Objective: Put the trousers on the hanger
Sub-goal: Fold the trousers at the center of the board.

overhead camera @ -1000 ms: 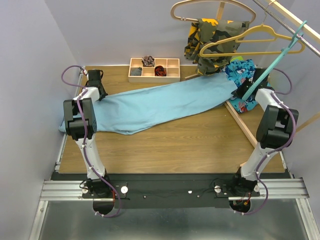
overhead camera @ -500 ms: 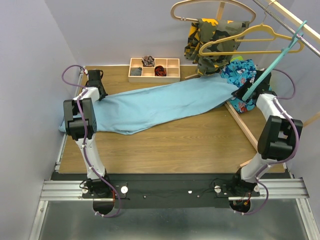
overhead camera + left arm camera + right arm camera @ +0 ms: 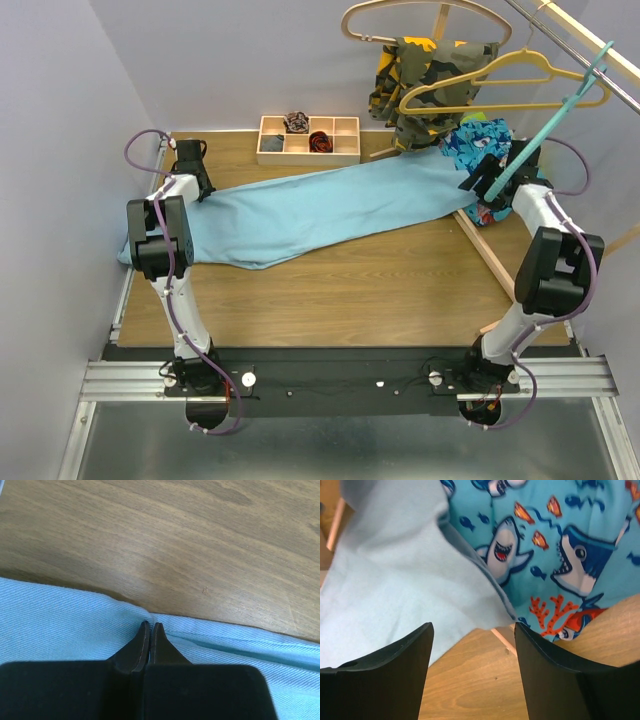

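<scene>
While the trousers (image 3: 330, 210) are lying stretched across the counter (image 3: 350, 290) between both hands, the hanger (image 3: 555, 108) is slanting up beside the right hand (image 3: 472, 630), whose jaws are gaping empty. The left hand (image 3: 151, 626) is clamping cloth. Regripping is probably calling for trouser edge only, not shark cloth (image 3: 560, 555).

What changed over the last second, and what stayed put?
The right gripper opened at the right end of the trousers, and its arm's elbow drew back toward the base. The left gripper stayed shut on the trousers; their right end spread toward the front, and the hanger is unmoved.
</scene>
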Available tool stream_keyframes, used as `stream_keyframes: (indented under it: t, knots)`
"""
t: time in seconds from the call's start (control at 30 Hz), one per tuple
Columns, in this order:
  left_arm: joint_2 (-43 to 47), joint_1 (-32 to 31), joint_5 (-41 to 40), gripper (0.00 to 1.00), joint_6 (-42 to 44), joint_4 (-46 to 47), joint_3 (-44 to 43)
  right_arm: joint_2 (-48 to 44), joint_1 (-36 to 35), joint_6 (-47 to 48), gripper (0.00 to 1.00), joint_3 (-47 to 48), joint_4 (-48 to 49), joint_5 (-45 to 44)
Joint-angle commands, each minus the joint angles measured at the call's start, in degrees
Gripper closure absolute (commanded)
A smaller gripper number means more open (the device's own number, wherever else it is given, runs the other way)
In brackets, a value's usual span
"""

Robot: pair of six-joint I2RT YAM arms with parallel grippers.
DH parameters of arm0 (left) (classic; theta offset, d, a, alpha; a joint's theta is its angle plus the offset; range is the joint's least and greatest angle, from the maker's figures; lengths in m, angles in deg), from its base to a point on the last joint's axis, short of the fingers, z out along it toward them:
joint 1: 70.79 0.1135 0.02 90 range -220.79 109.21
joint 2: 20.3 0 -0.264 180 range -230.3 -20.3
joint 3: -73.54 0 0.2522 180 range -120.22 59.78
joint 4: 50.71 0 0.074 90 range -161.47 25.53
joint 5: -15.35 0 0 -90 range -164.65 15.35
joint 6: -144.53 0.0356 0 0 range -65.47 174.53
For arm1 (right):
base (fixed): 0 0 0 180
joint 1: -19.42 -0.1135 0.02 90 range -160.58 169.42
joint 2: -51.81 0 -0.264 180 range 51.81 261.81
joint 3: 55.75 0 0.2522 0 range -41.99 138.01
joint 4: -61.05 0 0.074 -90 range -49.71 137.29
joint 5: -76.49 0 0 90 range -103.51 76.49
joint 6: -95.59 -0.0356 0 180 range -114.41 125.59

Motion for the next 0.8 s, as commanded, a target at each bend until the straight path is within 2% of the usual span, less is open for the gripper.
stream_keyframes:
  t: [0.0, 0.27, 0.37, 0.5, 0.77]
  knots:
    - [-0.2, 0.4, -1.6, 1.00, 1.9, -1.5, -0.4, 2.4, 0.1, 4.1, 0.26, 4.6, 0.6, 1.0]
    - [0.5, -0.6, -1.1, 1.00, 1.9, -1.8, -0.4, 10.9, 0.1, 1.5, 0.23, 10.6, 0.6, 0.4]
    - [0.8, -0.8, -1.1, 1.00, 1.9, -1.6, -0.2, 13.2, 0.1, 2.9, 0.22, 12.5, 0.6, 4.2]
    - [0.5, -0.7, -1.3, 1.00, 1.9, -1.8, -0.3, 14.4, 0.1, 4.8, 0.24, 12.8, 1.2, 10.4]
    - [0.3, -0.8, -1.3, 1.00, 1.8, -1.7, 0.4, 13.6, 0.1, 6.4, 0.35, 9.0, 1.9, 13.5]
